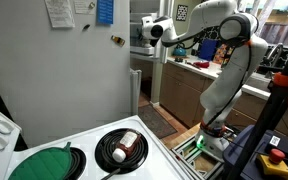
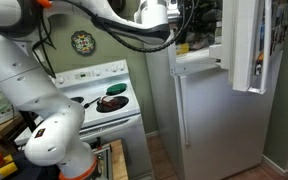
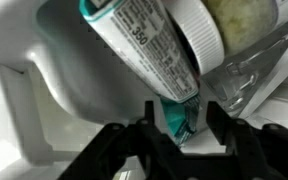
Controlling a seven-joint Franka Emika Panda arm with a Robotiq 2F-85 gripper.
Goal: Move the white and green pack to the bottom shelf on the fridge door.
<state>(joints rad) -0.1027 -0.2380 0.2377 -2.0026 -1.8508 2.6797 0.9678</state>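
The white and green pack (image 3: 144, 45) lies slanted on a white fridge shelf in the wrist view, with its printed white body up and to the left and its green crimped end (image 3: 174, 112) pointing towards me. My gripper (image 3: 181, 118) is open, with one finger on each side of that green end and a narrow gap on both sides. In both exterior views the gripper (image 1: 150, 30) (image 2: 154, 14) reaches into the upper part of the fridge. The pack is hidden in those views.
A jar with a white lid (image 3: 198, 30) and crinkled clear plastic (image 3: 249, 70) lie tight against the pack's right side. The open fridge door (image 2: 250, 50) with its shelves hangs to the right. A white stove (image 1: 114, 150) (image 2: 104, 100) stands beside the fridge.
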